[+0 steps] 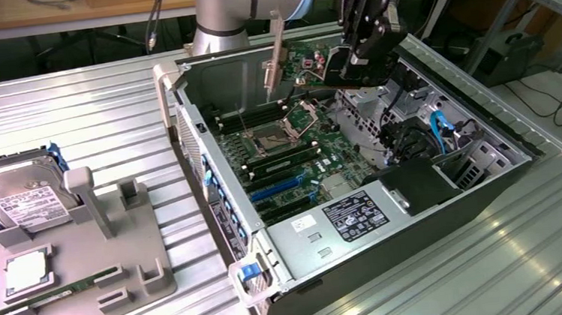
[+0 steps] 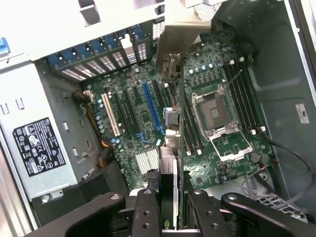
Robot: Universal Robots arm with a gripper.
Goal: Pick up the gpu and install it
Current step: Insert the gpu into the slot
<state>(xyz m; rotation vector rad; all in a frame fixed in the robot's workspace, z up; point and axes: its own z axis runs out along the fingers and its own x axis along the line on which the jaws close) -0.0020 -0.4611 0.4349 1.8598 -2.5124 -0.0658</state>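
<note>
One graphics card, one narrow slot: the gpu (image 1: pixel 303 59) is held edge-on, clamped between the fingers (image 2: pixel 146 212) of the gripper (image 1: pixel 363 76), above the open case (image 1: pixel 420 259). Its silver bracket (image 1: pixel 275 60) is carried close to a case wall — a snag there could twist the card in the grip. The bare CPU socket (image 1: pixel 274 139) lies below and could be struck if the blue slot (image 2: pixel 152 106) is missed. Room is left open overhead; the exterior view's right is crowded by cables (image 1: pixel 440 134).
</note>
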